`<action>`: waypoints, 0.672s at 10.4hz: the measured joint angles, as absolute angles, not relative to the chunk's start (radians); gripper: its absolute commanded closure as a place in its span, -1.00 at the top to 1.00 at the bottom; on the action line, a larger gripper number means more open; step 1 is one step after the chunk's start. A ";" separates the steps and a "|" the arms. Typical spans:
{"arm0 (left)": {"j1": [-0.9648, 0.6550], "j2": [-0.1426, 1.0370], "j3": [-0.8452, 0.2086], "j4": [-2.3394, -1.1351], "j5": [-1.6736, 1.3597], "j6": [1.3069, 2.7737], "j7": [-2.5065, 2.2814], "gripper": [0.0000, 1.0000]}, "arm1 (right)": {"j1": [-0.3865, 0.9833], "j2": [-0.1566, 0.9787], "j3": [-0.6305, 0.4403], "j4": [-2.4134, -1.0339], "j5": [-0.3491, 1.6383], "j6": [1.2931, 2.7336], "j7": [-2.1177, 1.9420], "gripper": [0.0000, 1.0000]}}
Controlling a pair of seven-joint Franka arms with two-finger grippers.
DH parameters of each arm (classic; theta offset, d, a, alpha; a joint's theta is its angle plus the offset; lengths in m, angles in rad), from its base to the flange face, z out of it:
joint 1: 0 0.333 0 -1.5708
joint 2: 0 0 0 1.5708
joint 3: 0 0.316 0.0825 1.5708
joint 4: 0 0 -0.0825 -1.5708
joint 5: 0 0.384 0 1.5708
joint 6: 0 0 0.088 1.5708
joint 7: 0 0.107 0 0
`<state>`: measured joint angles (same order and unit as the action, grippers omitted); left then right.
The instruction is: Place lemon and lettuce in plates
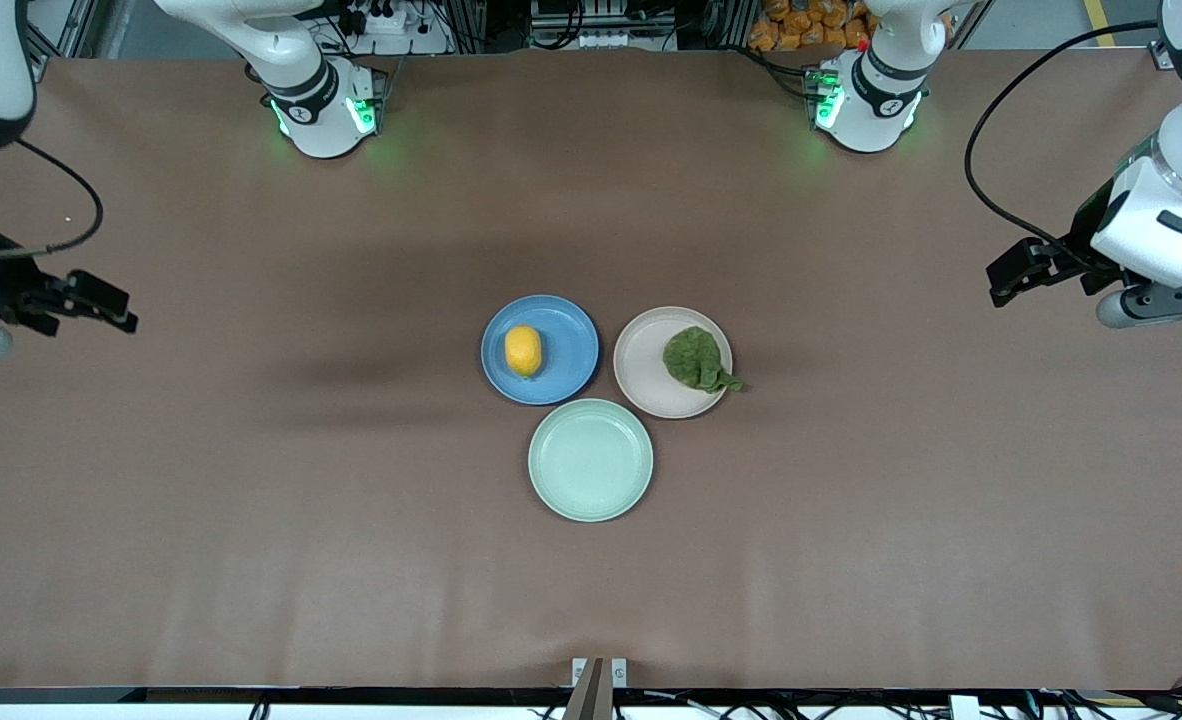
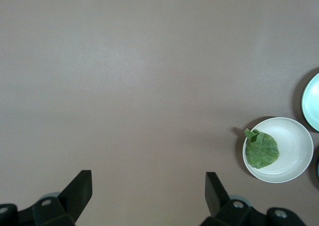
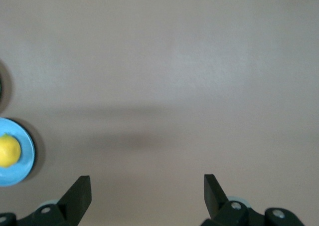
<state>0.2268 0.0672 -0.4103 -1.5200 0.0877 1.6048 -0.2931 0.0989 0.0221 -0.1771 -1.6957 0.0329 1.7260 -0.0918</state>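
Three plates are grouped at the middle of the table. The lemon is seen lying in the blue plate, slightly off centre toward the right arm's end. The lettuce is seen in the beige-pink plate, which lies just beside the blue one at its 3 o'clock in the front view; the leaf's pointed tail is draped over the rim at about 4 o'clock. A mint-green plate is set nearer to the front camera, at 6 o'clock from the gap between the other two, and nothing is held in it.

In the right wrist view the blue plate is cut off by the frame edge, and only part of the lemon is shown.

The left gripper is held over bare table at the left arm's end, jaws spread wide and empty. The right gripper is held likewise over the right arm's end, spread wide and empty. Both are kept well apart from the plates.
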 measured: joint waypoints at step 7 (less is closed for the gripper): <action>0.044 0.049 -0.195 -1.531 0.081 1.586 -0.238 1.00 | 0.099 -0.065 -0.177 -1.629 -0.010 1.515 -0.074 1.00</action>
<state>0.0438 0.0490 -0.1950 -1.5313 0.0807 1.5858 -0.2376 0.0985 -0.0647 -0.1766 -1.6287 -0.0104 1.5153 -0.0740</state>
